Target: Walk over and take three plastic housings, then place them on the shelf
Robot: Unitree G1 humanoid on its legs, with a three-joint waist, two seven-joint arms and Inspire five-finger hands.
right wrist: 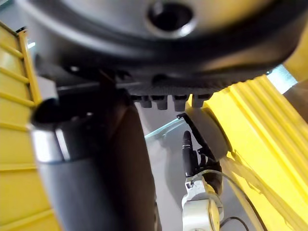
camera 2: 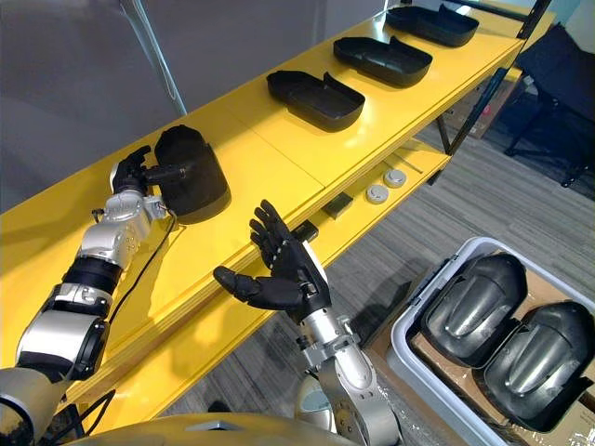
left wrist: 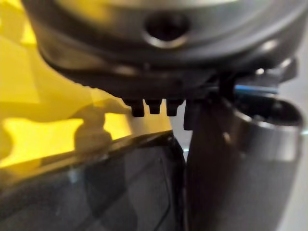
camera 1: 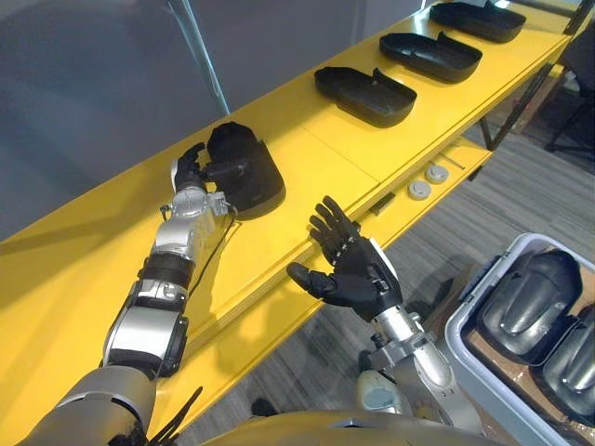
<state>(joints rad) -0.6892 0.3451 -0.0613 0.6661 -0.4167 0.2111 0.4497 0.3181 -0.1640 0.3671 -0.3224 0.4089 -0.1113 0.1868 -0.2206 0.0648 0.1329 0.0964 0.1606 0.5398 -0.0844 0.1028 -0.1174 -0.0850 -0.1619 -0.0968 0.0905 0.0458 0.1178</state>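
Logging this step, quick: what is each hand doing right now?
Left hand: open, at the black plastic housing on the shelf.
Right hand: open, empty.

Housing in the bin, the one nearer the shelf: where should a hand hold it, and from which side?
Probably from above: the housing lies dome up in the bin, whose walls block its sides. Grip across the rounded back, fingers on one long edge, thumb on the other. The right hand, open and empty, is the nearer one.
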